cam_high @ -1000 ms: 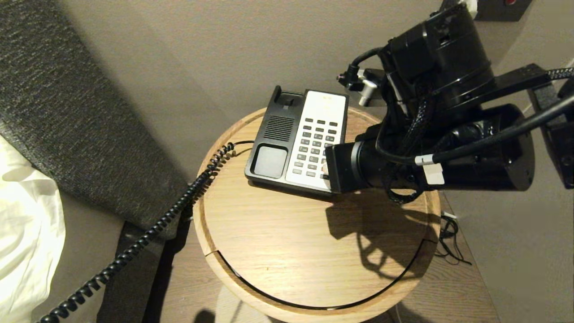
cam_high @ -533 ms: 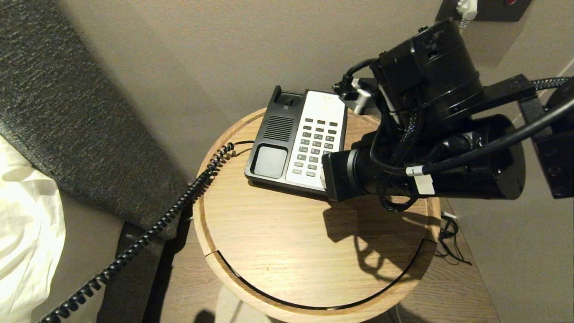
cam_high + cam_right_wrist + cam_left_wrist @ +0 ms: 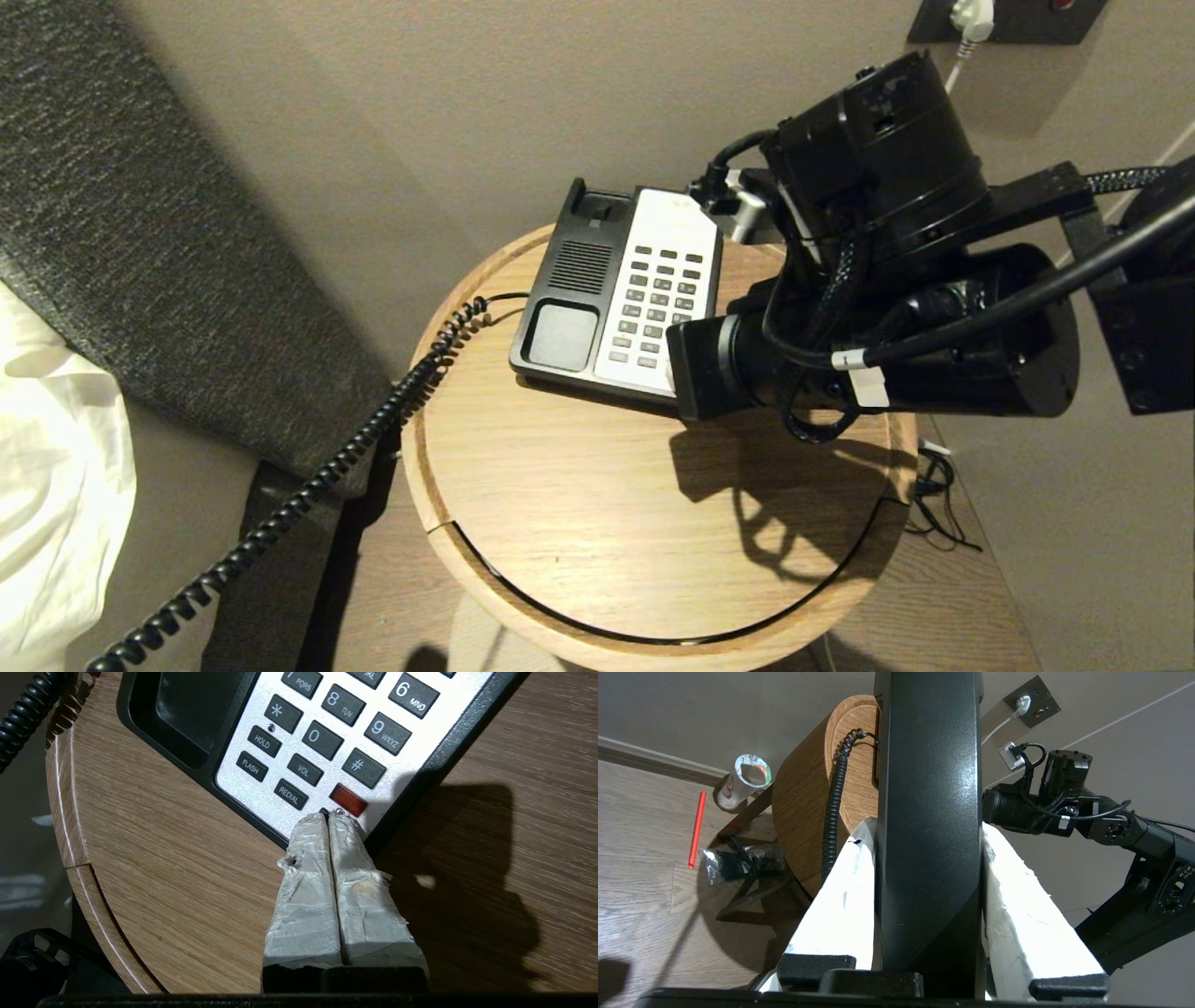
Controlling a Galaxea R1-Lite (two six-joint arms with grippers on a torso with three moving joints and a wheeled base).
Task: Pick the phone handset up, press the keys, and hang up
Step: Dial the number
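Risk sits mostly at the fingertips of the right gripper [image 3: 330, 815]: its two tape-wrapped fingers are pressed together into one blunt tip at the bottom edge of the white faceplate, just beside the red rectangular button [image 3: 348, 800] among the small dark grey keys [image 3: 322, 742]. A tip that broad could, in my judgement, catch two buttons at once or slide off the faceplate rim, nudging the black-and-white phone base [image 3: 560, 338] across the round wooden side table [image 3: 579, 523]. A second hazard is the black coiled cord [image 3: 308, 490], which runs off the table edge toward the lifted handset; a pull on it could drag the base. The long glossy black plastic phone handset [image 3: 929, 826] is off its cradle, pinched between the white padded fingers of the left gripper [image 3: 927, 833] away from the table. Only the left wrist view shows that grip, plus a cup [image 3: 740, 779] and a red straw [image 3: 696, 828] on the floor; the head view shows the empty cradle, and only the right wrist view reveals exactly which key the tip is nearest.
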